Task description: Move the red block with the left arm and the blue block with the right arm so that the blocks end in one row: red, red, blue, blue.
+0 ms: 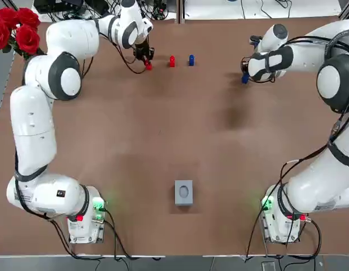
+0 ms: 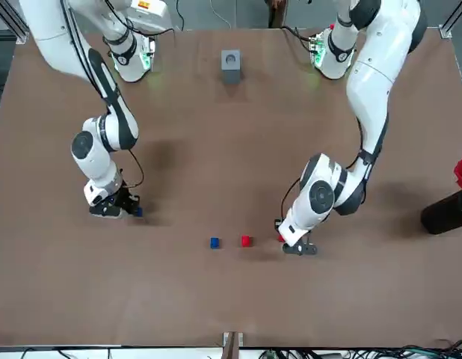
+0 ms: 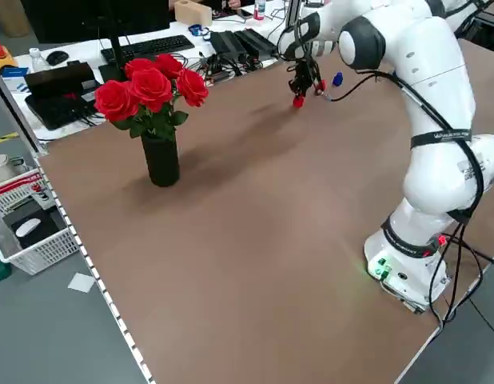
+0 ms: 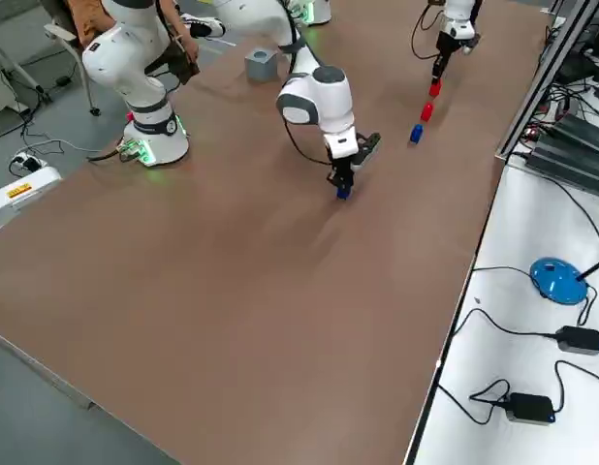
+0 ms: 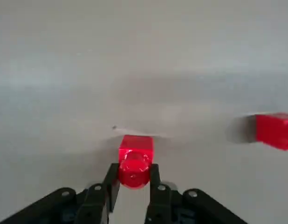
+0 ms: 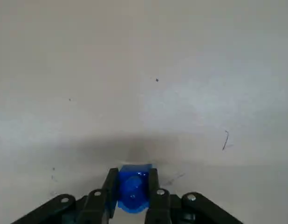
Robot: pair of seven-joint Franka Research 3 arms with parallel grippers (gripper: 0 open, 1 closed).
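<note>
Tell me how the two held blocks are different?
The held red block is in the left gripper, the held blue block in the right gripper. The red one is close to the loose red block and loose blue block; the blue one is farther away. Both are gripped.

**No lettering I can read**

Nothing written in any of my views comes out legibly. The dark band (image 3: 443, 138) round the upper link of my left arm carries a line of small pale lettering, too fine to make out. A small dark mark (image 1: 60, 193) sits on the white shell of that arm's lowest link near its base; I cannot tell whether it is a logo or a label. On the floor beside the table, a white box bears a yellow tag (image 4: 21, 191) whose print is too small to read.
</note>
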